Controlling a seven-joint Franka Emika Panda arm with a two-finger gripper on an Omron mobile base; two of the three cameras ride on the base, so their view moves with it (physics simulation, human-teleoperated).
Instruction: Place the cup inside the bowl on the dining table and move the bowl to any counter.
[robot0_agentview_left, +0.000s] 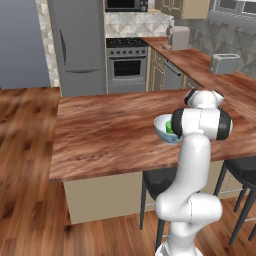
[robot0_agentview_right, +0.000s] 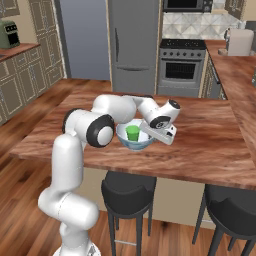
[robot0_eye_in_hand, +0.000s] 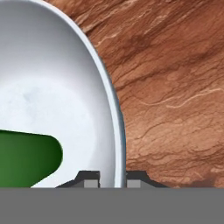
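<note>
- The bowl (robot0_agentview_right: 134, 138) sits on the dining table (robot0_agentview_right: 200, 145), with the cup (robot0_agentview_right: 132, 133) upright inside it.
- The gripper (robot0_eye_in_hand: 113, 177) straddles the bowl's rim, one fingertip inside the wall and one outside (whether it already pinches, I cannot tell).
- The bowl looks rigid, smooth and probably slippery; a thin rim hold may let it tilt and tip the light cup, so grip firmly and carry level.

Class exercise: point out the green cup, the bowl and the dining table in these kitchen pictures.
cup (robot0_agentview_right: 132, 133): right base view, on its green side wall.
bowl (robot0_agentview_right: 131, 144): right base view, on its blue outer wall below the cup.
dining table (robot0_agentview_right: 200, 145): right base view, on bare wood top right of the bowl.
</note>
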